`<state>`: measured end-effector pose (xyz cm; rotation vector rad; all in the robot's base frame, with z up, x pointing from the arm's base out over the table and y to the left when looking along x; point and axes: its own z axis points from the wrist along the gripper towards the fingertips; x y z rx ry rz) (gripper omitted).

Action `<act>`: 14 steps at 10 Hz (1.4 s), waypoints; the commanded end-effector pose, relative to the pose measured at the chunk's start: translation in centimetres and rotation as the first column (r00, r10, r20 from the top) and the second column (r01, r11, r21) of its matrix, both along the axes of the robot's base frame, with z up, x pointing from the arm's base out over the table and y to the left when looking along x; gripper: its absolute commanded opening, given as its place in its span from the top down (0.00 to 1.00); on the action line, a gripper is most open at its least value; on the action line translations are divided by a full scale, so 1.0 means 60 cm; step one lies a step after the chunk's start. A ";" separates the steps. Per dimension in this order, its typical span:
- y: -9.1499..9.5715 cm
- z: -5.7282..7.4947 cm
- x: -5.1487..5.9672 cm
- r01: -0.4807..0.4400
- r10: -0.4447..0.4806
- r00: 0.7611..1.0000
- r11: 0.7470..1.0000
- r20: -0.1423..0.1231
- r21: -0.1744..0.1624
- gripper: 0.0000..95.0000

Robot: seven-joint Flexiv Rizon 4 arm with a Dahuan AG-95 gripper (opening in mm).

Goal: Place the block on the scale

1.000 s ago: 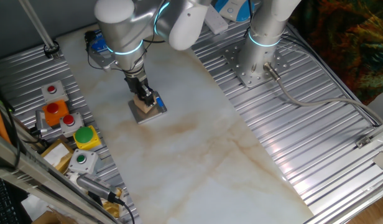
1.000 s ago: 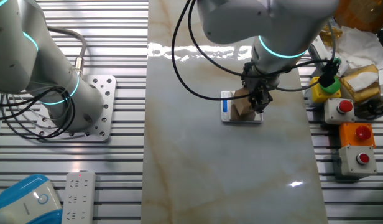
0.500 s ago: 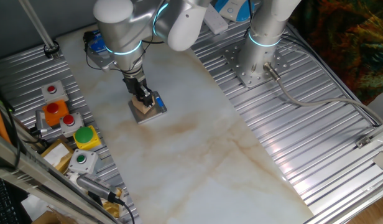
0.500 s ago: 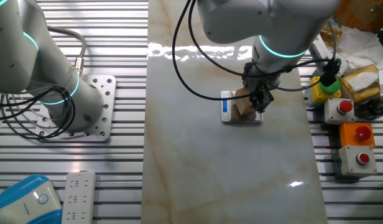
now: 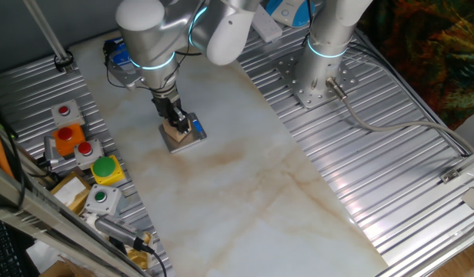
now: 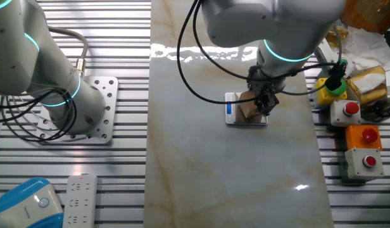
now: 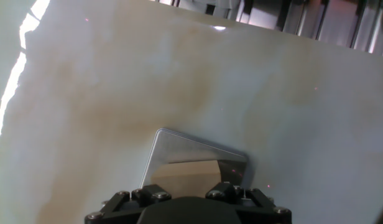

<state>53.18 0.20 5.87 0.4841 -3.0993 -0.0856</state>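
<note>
Block [image 6: 247, 111] sits on the scale [image 6: 232, 118], gripper [image 6: 266, 106] right on it at its 3 o'clock side. Can't tell whether the jaws are clamped or released. Scale's blue strip [image 6: 230, 109] at 9 o'clock. Hand view: block's reflection in the plate [image 7: 179, 152].

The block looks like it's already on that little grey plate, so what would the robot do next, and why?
Probably open the gripper and lift away: the block appears to sit on the scale with the fingers beside it.
</note>
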 end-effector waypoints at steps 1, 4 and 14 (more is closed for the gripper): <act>0.000 -0.002 0.001 -0.010 0.010 1.000 1.000 0.002 0.002 0.80; 0.000 -0.002 0.001 -0.019 0.019 1.000 1.000 0.003 0.004 0.80; 0.001 -0.002 0.002 -0.027 0.027 1.000 0.998 0.007 0.050 0.00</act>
